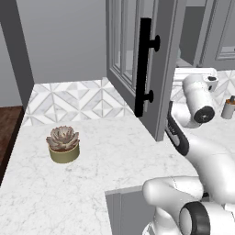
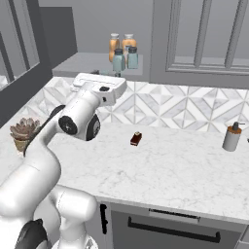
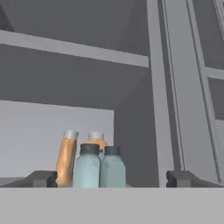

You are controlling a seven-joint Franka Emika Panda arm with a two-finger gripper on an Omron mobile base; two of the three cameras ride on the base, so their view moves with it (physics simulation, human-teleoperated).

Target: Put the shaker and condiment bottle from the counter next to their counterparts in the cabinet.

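Hand view looks straight into the open cabinet (image 3: 131, 109), a plain matte-grey box with a flat shelf board across the top. The gripper (image 3: 114, 178) has its two dark, blocky fingertips (image 3: 43, 178) spread as wide as they go, with nothing between them. Beyond the tips four small bottles stand close together on the cabinet floor: two squat teal-grey shakers (image 3: 87, 168) with dark round caps in front, touching side by side, and two slim orange condiment bottles (image 3: 66, 159) with pale caps behind them, the left one leaning slightly.

From the right base view the same group sits on the grey cabinet ledge (image 2: 82, 62): shakers (image 2: 118, 59) in front, orange bottles (image 2: 115, 44) behind. I cannot tell which of each pair came from the counter. The white, rounded arm reaches up with its boxy hand (image 2: 99, 83) just below and left of the ledge.

On the marble counter (image 2: 185, 170), white with faint grey veins, a small dark brown block (image 2: 136, 139) lies alone in the middle, and a grey-brown pump bottle (image 2: 232, 137) with a dark top stands well to the right by the diamond-patterned tile backsplash (image 2: 160, 104).

The left base view shows the glass-paned cabinet door (image 1: 137, 64) swung open, its long black bar handle (image 1: 144, 66) upright, and a spiky pinkish succulent (image 1: 63, 144) in a low olive round pot on the counter, well to the left.
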